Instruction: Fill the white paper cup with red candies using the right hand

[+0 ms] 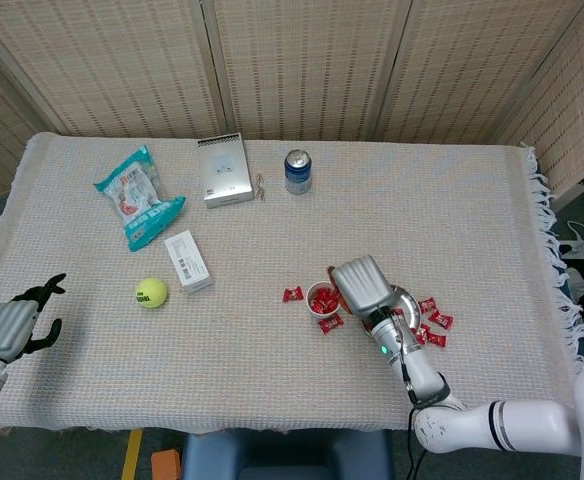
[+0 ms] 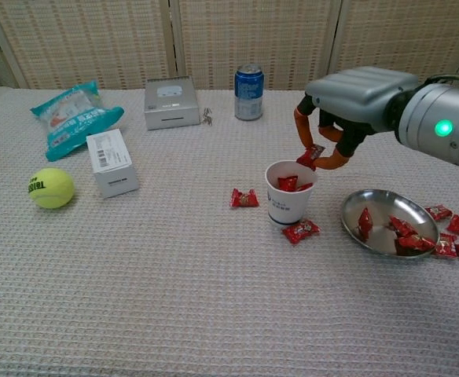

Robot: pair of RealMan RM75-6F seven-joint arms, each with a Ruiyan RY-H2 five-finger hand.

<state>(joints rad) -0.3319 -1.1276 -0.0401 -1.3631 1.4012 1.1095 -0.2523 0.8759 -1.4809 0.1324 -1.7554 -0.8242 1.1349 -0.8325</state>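
The right hand (image 2: 347, 98) hung above the white paper cup (image 2: 289, 192), its fingers (image 2: 302, 135) pinching one red candy (image 2: 313, 153), seemingly positioned to drop it in.

I see both pictures bright and sharp, with soft, even light; shadows on the table (image 2: 174, 298) are very faint.
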